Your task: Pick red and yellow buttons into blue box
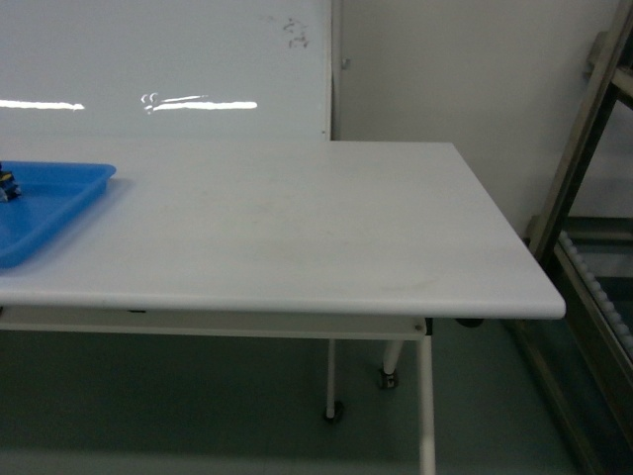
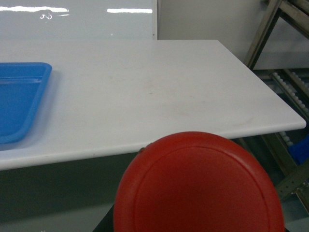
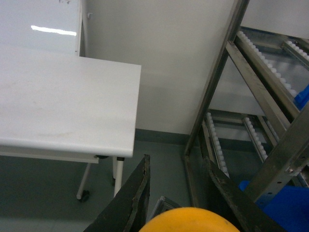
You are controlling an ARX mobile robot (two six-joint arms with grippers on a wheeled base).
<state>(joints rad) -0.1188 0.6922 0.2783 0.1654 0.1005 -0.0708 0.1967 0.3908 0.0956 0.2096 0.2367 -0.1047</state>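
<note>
The red button's cap (image 2: 198, 186) fills the bottom of the left wrist view, close to the camera and off the table's front edge. It hides my left gripper, apart from a dark sliver of one finger (image 2: 105, 225). In the right wrist view the yellow button's cap (image 3: 190, 221) sits between the two black fingers of my right gripper (image 3: 177, 159), above the floor to the right of the table. Part of the blue box (image 3: 285, 208) shows low on the right, behind a rack post. Neither gripper appears in the head view.
The white table (image 1: 297, 228) carries a shallow blue tray (image 1: 49, 208) at its left end, with a small dark item (image 1: 8, 184) in it. A metal roller rack (image 3: 251, 96) stands right of the table. A whiteboard (image 1: 168, 69) is behind.
</note>
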